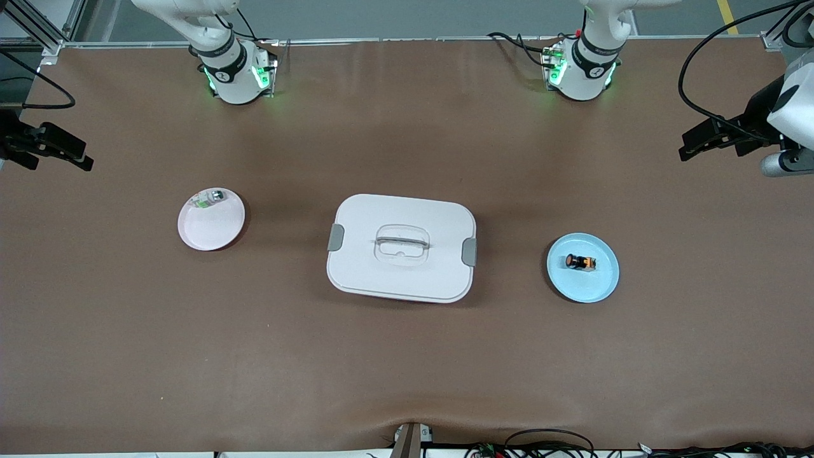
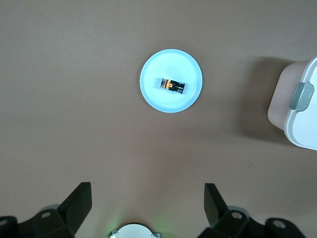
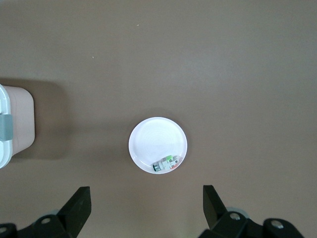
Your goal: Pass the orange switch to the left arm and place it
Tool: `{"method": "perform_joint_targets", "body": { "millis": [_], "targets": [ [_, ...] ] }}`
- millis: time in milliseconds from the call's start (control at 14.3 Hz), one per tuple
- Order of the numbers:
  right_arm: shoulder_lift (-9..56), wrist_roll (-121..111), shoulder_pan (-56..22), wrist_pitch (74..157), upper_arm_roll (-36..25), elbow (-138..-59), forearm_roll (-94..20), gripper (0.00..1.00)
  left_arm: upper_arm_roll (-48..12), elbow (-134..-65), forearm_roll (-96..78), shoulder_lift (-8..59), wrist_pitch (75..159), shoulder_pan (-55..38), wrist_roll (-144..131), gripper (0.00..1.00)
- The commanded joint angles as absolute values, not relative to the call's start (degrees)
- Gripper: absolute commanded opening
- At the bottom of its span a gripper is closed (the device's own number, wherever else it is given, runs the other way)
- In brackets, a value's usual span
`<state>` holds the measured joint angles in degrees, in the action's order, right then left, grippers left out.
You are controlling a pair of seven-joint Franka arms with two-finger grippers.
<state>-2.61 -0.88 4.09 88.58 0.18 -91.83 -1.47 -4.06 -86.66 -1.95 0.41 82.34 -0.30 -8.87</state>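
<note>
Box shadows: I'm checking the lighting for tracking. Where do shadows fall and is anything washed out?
Front view: soft shadow on the table around the box. Left wrist view: darker shadow beside the box; orange switch crisp on the blue plate. Right wrist view: pink plate looks nearly white.

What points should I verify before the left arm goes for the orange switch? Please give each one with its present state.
1. Orange switch lies free on the blue plate: ok.
2. Left gripper open and empty, high over the table: ok.
3. Right gripper open and empty, waiting above the pink plate: ok.
4. Box stands between the plates, lid on: ok, but it must be avoided.
5. Pink plate has room beside the green-and-silver part: ok.
</note>
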Motion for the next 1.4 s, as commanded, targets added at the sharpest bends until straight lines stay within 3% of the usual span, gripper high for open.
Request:
{"method": "perform_joint_targets", "body": {
  "millis": [0,1327],
  "targets": [
    [-2.5,-0.8,4.4,87.9,0.5,-91.2,-1.5,1.00,-3.4,-86.4,-1.1,0.4,82.6,-0.6,-7.6,1.00],
    [-2.4,-1.2,4.7,88.5,0.4,-90.8,-0.7,1.00,-4.0,-87.9,-1.2,0.1,84.9,-0.8,-7.1,1.00]
  ]
}}
